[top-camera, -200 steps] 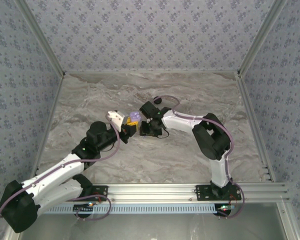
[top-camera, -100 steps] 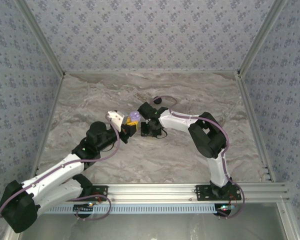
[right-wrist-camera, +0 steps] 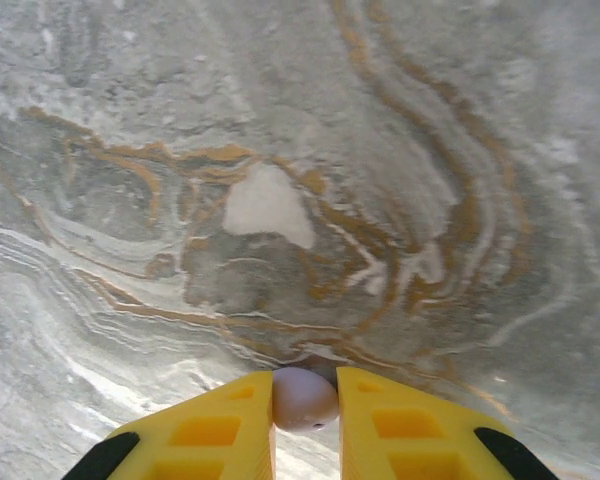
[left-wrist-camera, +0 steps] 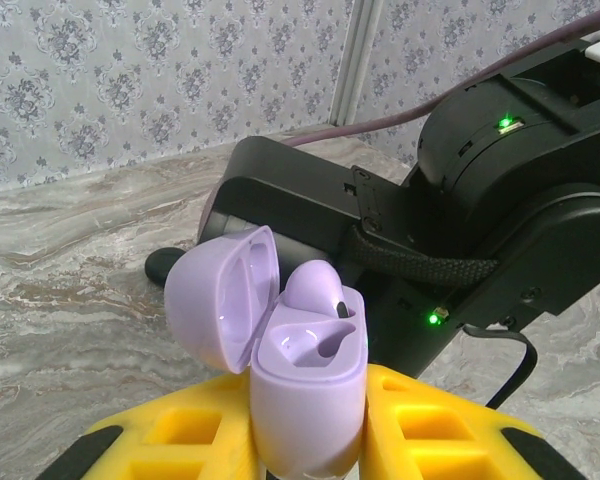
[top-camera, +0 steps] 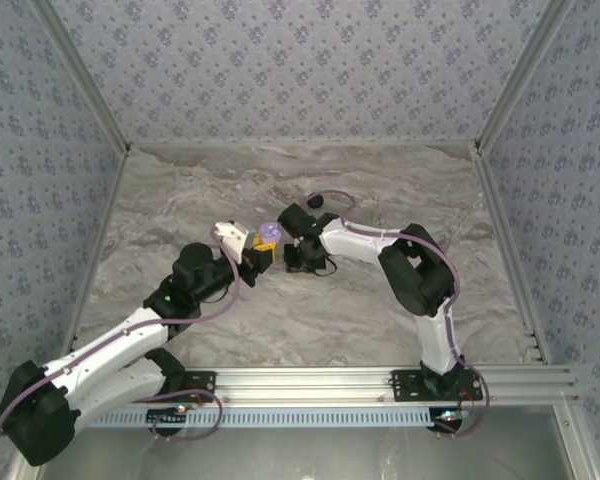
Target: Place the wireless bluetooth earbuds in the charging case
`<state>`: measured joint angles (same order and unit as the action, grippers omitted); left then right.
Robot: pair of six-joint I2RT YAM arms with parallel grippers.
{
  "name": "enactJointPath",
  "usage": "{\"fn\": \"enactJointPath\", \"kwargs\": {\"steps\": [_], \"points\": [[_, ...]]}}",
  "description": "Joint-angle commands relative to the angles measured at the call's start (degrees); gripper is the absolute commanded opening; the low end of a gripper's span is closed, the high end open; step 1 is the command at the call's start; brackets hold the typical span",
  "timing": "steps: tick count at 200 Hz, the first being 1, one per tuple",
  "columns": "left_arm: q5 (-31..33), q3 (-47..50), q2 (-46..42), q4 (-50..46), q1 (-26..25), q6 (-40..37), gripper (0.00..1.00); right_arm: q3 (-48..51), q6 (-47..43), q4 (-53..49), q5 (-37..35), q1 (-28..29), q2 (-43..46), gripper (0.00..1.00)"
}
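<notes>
**Bud pinched in the right claw, case held open in the left**

The right claw point(right-wrist-camera: 305, 408) stands narrow. Its two yellow fingers point(right-wrist-camera: 215, 430) pinch a pale purple earbud point(right-wrist-camera: 303, 397) at their very tips. The bud's rounded head sits in the gap between them and touches the inner face of each finger. Past the tips lies the marbled table point(right-wrist-camera: 280, 150); whether the bud touches it I cannot tell.

The left claw point(left-wrist-camera: 308, 415) is also drawn in. It grips the lower body of the purple charging case point(left-wrist-camera: 305, 385) from both sides and holds it upright. The lid point(left-wrist-camera: 220, 305) is swung open to the left. A second earbud point(left-wrist-camera: 315, 288) sits in the case's far socket, with a dark spot on its side, and the nearer socket point(left-wrist-camera: 302, 350) shows as a smooth hollow. The right arm's black wrist point(left-wrist-camera: 480, 200), with small green lights on it, stands just behind the case.

From above, the case is a purple spot near the middle of the table, at the tip of the left claw. The right claw is just beside it on the right, so the pinched bud is near the open case. The two claws do not touch. A small dark object point(top-camera: 315, 200) lies farther back on the table, apart from both.
</notes>
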<state>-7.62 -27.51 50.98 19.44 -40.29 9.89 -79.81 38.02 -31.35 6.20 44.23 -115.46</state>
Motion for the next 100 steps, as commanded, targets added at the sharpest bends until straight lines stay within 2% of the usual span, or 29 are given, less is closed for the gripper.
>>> {"fn": "enactJointPath", "kwargs": {"steps": [1,62,100], "points": [[0.70,0.26,-1.24,0.88,-0.32,-0.35,0.26,2.51,-5.74,-2.83,-1.19,-2.02,2.91,0.20],[0.76,0.26,-0.97,1.15,-0.40,-0.13,0.26,6.59,-19.39,-7.63,1.34,-6.59,7.05,0.20],[0.61,0.24,-0.71,1.47,-0.31,-0.05,0.26,6.07,-22.93,-9.42,0.41,-7.72,5.89,0.21]]}}
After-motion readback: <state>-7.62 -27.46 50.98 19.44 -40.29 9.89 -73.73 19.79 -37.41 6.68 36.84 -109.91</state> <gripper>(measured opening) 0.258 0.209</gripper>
